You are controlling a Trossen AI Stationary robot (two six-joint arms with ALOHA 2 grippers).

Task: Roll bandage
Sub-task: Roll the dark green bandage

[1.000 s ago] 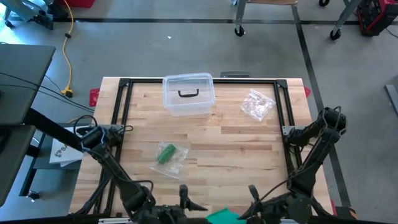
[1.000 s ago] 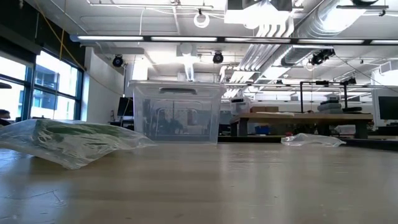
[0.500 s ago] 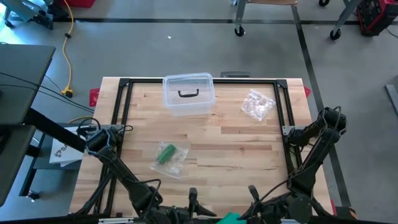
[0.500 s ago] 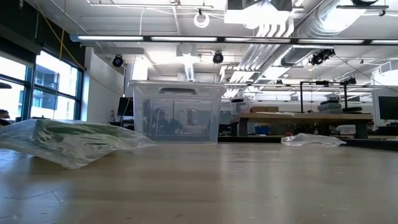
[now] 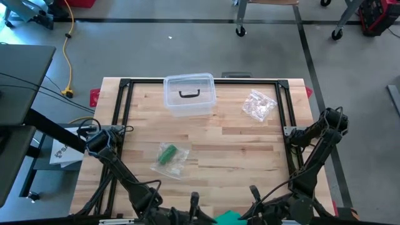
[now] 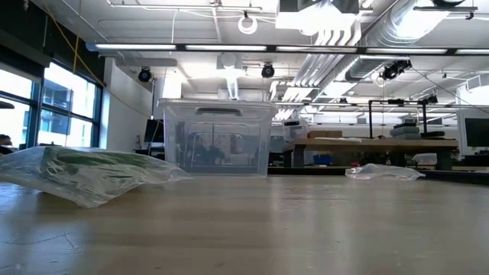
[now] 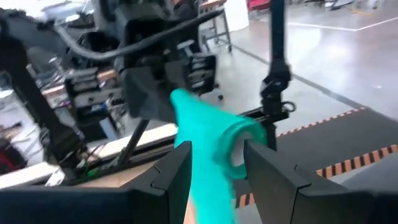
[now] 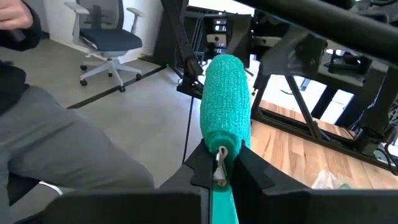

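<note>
The teal bandage (image 5: pixel 229 217) hangs beyond the table's near edge, between my two grippers. In the right wrist view its rolled part (image 8: pixel 227 99) stands above my right gripper (image 8: pixel 221 163), which is shut on it. My left gripper (image 7: pixel 216 177) is open. Its fingers stand on either side of the bandage (image 7: pixel 208 162), close to the roll's open end (image 7: pixel 239 146). From above, the left gripper (image 5: pixel 199 209) sits just left of the bandage and the right gripper (image 5: pixel 247 214) just right of it. My left gripper has a finger (image 7: pixel 267 177) close on each side of the bandage; I cannot tell whether they touch it. My right gripper pinches the bandage between its two fingers just below the rolled part (image 8: pixel 221 148). The roll stands beyond the fingertips, and a flat strip (image 8: pixel 222 205) runs back between the fingers. The bandage is clear of the table.
On the table lie a clear lidded box (image 5: pixel 189 95) at the far middle, a clear bag with a green roll (image 5: pixel 169 156) at centre left and a crumpled clear bag (image 5: pixel 258 105) at far right. A seated person's leg (image 8: pixel 56 149) and an office chair (image 8: pixel 109 37) are beyond the near edge.
My left gripper has gone toward the table's right edge, along the near edge, up to the bandage, and now covers the bandage's left part from above. My right gripper and the bandage have kept still.
</note>
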